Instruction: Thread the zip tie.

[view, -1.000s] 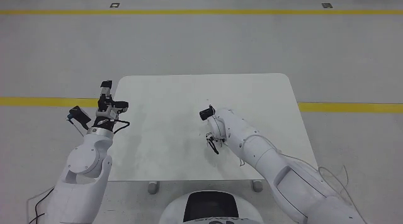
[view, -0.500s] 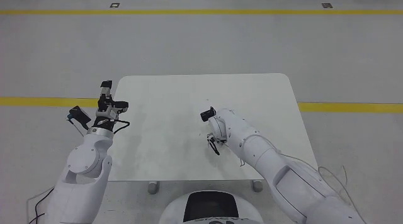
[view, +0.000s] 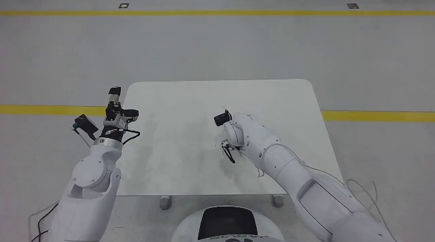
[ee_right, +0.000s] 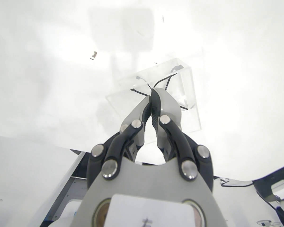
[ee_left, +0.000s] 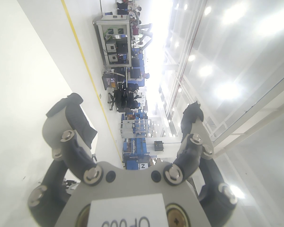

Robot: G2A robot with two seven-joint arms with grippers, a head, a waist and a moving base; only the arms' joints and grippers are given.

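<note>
A thin black zip tie (ee_right: pixel 166 79) lies bent across a clear plastic block (ee_right: pixel 179 72) on the white table (view: pixel 177 106). My right gripper (ee_right: pixel 151 94) is shut on the zip tie, its fingertips pressed together right over the block's near edge, with black strands running out on both sides. From above, this gripper (view: pixel 229 152) sits right of the table's middle, with its own cable (view: pixel 234 148) a small dark loop beside it. My left gripper (view: pixel 115 106) hovers at the table's left edge, raised, and in its own wrist view the gripper (ee_left: pixel 133 102) is open and holds nothing.
The white tabletop around the block is bare apart from small dark specks (ee_right: pixel 93 54). The table's near edge (ee_right: pixel 37 142) lies close behind my right gripper. A yellow floor line (view: pixel 380 115) runs past the table's sides.
My right wrist has shifted slightly toward the table's far side and its gripper has closed. The left arm has stayed still.
</note>
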